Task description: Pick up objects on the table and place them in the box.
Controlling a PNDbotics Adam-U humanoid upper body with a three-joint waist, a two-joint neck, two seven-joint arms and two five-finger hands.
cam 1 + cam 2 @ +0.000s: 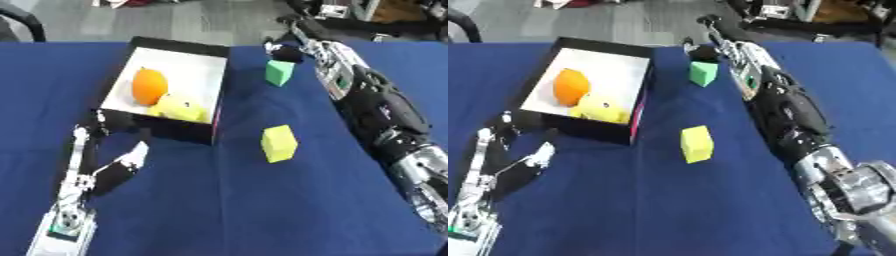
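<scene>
Inspector: Where did the blocks lie relative to the box (220,90)?

Clerk: The green block (279,73) stood right of it, near its far corner. The yellow block (278,144) sat on the cloth (227,210) beyond its near right corner. An orange (149,85) and a yellow item (180,108) lay inside.

Inspector: The hands?

Clerk: The right hand (287,49) hovered open near the green block. The left hand (98,165) rested before the box, fingers spread, holding nothing.
</scene>
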